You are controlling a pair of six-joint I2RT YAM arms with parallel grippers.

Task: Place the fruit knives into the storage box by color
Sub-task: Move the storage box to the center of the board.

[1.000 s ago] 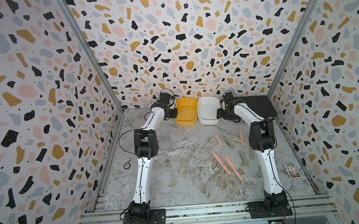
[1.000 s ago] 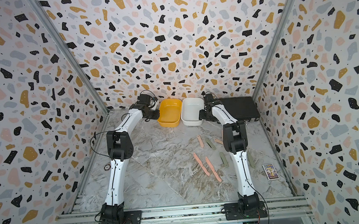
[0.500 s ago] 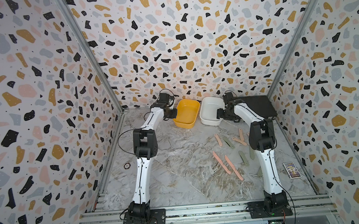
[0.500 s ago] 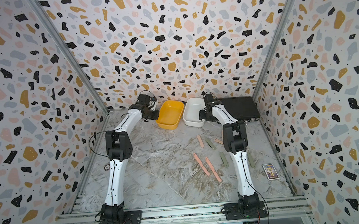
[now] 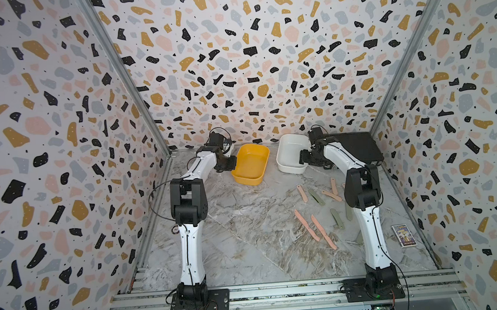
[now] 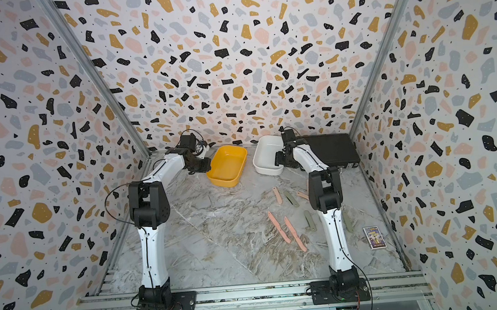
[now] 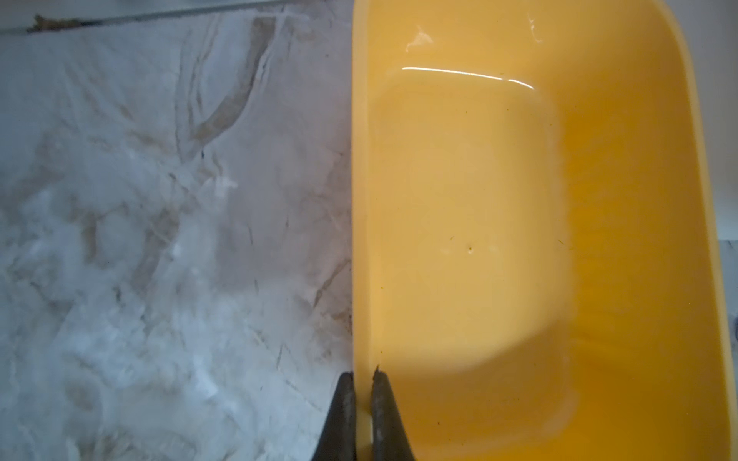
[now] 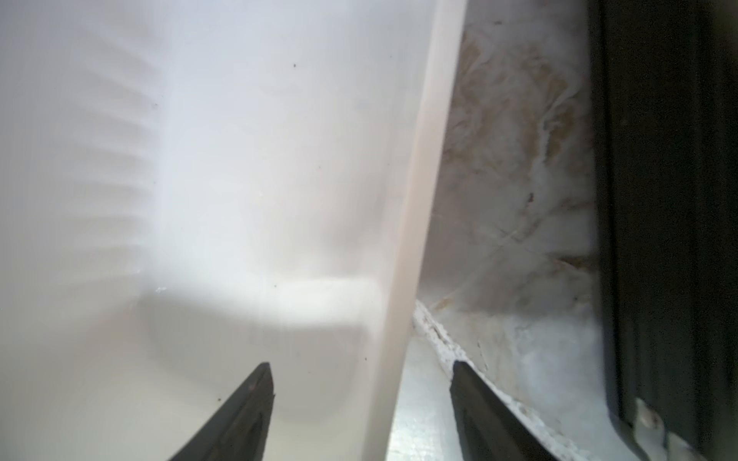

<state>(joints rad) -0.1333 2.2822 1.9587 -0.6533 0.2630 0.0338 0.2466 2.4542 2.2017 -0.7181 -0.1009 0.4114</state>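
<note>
Now my left claw point(image 7: 363, 377) clamps the yellow box point(image 7: 519, 199) rim; my right claw point(image 8: 361, 364), apart, straddles the white box point(image 8: 219, 159) wall; fruit knives point(image 5: 307, 225) lie near the white box. I'd close squarely, drag low.

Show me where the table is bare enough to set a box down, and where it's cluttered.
Bare: the wide stretch of table between the left arm and the fruit knives, in front of the yellow box; also the strip along the front rail. Crowded: around the right arm, where the knives lie scattered.
</note>
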